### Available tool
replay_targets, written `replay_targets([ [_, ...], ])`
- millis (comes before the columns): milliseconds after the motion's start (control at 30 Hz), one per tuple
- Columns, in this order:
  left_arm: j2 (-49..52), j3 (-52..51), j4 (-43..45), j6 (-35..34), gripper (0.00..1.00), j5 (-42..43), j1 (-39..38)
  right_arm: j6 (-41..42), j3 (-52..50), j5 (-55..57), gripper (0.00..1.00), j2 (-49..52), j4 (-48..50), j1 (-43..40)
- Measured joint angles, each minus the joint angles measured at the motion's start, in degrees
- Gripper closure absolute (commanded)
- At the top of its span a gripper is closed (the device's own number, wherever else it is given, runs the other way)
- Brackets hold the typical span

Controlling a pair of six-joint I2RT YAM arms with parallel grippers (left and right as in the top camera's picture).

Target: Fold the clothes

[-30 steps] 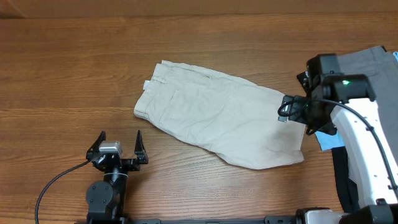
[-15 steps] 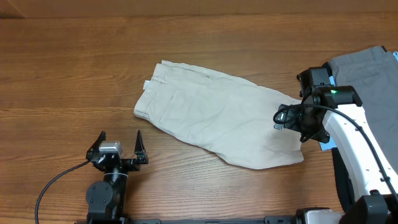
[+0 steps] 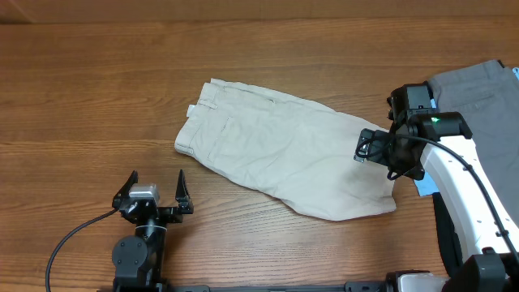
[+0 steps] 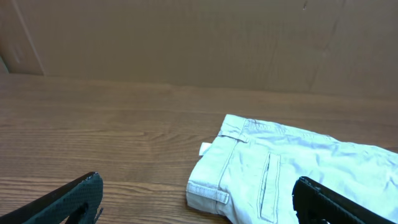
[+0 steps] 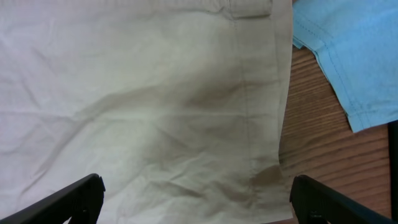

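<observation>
The clothes (image 3: 284, 154), a pale beige wrinkled pair of shorts, lie flat across the middle of the table, waistband to the left and leg hem to the right. In the left wrist view the waistband, belt loop and pocket seam of the clothes (image 4: 292, 168) show ahead. My left gripper (image 3: 154, 191) stands open near the front edge, short of the waistband corner and holding nothing (image 4: 198, 200). My right gripper (image 3: 370, 148) hovers open over the hem end. In its wrist view the beige cloth (image 5: 143, 106) fills the left and middle of the frame, and the gripper (image 5: 198, 200) has nothing between its fingers.
Grey trousers (image 3: 478, 97) lie at the right edge. A light-blue garment (image 3: 423, 185) sits just right of the shorts' hem (image 5: 348, 56), with something black (image 3: 446, 231) in front of it. A cable (image 3: 73, 239) trails left of the left arm's base.
The right arm has come down a little over the shorts' hem, uncovering more of the grey trousers. The left arm and the shorts have not moved.
</observation>
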Motion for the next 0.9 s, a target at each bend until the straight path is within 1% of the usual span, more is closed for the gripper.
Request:
replay_targets([
  [133, 0.00, 0.00, 0.00, 0.02, 0.00, 0.00, 0.00, 0.63, 0.00, -1.33, 0.00, 0.00, 0.90, 0.00],
  [200, 0.00, 0.00, 0.00, 0.02, 0.00, 0.00, 0.00, 1.03, 0.00, -3.58, 0.04, 0.04, 1.68, 0.00],
  [233, 0.00, 0.00, 0.00, 0.00, 0.00, 0.00, 0.00, 1.09, 0.00, -4.24, 0.12, 0.11, 1.75, 0.00],
  [300, 0.00, 0.00, 0.00, 0.02, 0.00, 0.00, 0.00, 1.27, 0.00, -5.49, 0.37, 0.35, 1.70, -0.02],
  [333, 0.00, 0.00, 0.00, 0.02, 0.00, 0.00, 0.00, 1.31, -0.07, -5.68, 0.57, 0.52, 1.88, 0.00],
  [367, 0.00, 0.00, 0.00, 0.02, 0.01, 0.00, 0.00, 1.51, -0.46, -6.01, 0.70, 0.66, 3.06, -0.02],
  [400, 0.00, 0.00, 0.00, 0.02, 0.00, 0.00, 0.00, 1.53, -0.81, -6.12, 0.80, 0.76, 3.78, 0.00],
  [467, 0.00, 0.00, 0.00, 0.00, 0.00, 0.00, 0.00, 1.62, -2.49, -6.21, 0.92, 0.98, 6.73, -0.02],
  [500, 0.00, 0.00, 0.02, 0.02, 0.00, 0.00, 0.00, 1.64, -3.52, -6.12, 0.94, 1.03, 7.89, -0.02],
  [767, 0.00, 0.00, 0.00, 0.02, 0.00, 0.00, 0.00, 4.13, -13.73, -4.02, 0.95, 2.27, 21.14, -0.02],
  [900, 0.00, 0.00, 0.00, 0.00, 0.00, 0.00, 0.00, 5.70, -16.15, -2.23, 0.95, 4.52, 25.90, -0.02],
])
